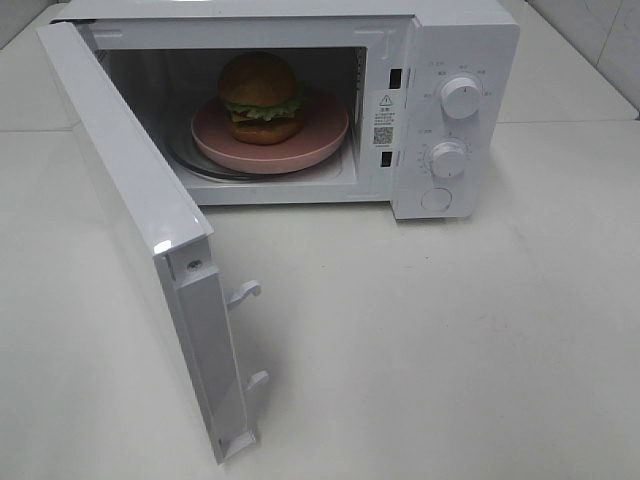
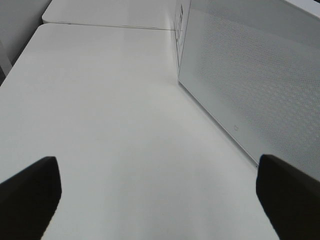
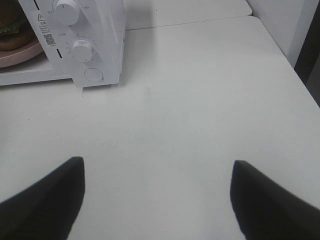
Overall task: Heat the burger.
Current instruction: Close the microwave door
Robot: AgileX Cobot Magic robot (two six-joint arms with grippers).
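Burger (image 1: pixel 260 95) on plate (image 1: pixel 322 140) inside open microwave (image 1: pixel 480 45). Left gripper (image 2: pixel 159 190) and right gripper (image 3: pixel 159 190) both wide, empty, well clear of it.

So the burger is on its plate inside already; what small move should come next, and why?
Probably bring the left fingers to the door and start pushing it shut. The burger already sits on the pink plate inside the microwave, whose door stands wide open near them.

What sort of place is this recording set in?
Probably a staged kitchen test bench: a white microwave with its door open, a burger on a pink plate inside, all on a plain white table.
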